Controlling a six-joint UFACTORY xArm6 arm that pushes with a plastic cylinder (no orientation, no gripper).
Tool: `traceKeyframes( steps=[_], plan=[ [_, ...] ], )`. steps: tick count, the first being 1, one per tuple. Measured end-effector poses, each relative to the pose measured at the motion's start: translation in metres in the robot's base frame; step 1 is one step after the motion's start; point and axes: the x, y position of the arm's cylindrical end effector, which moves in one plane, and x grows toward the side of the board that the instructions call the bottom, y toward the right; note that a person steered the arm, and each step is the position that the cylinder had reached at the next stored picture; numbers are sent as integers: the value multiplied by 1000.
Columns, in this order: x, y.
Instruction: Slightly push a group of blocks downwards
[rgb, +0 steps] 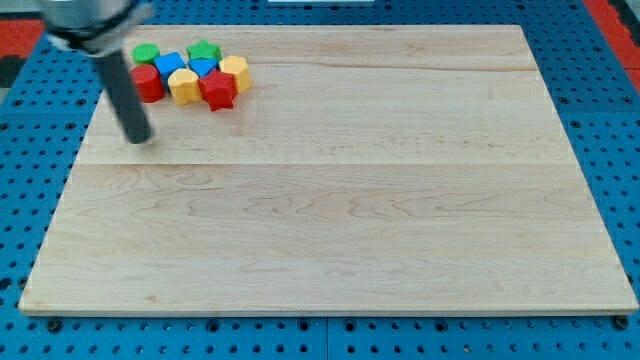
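Note:
A tight cluster of blocks sits near the board's top left: a green round block (146, 54), a blue block (168, 66), a green star-like block (204, 51), a small blue block (203, 68), a yellow hexagonal block (235, 72), a red round block (147, 84), a yellow block (184, 87) and a red star-like block (218, 90). My tip (140, 138) rests on the board below and slightly left of the cluster, a short gap under the red round block, touching no block.
The wooden board (330, 220) lies on a blue perforated table (620, 150). The arm's body enters from the view's top left corner. A red patch shows at the top right corner.

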Motion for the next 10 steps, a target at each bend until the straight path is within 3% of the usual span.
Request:
traceKeyframes(
  steps=[1, 2, 3, 5, 6, 8, 10],
  plan=[
    [-16, -44],
    [-48, -50],
    [-61, -32],
    [-143, -20],
    [-139, 10],
    [-59, 124],
    [-99, 84]
  ],
)
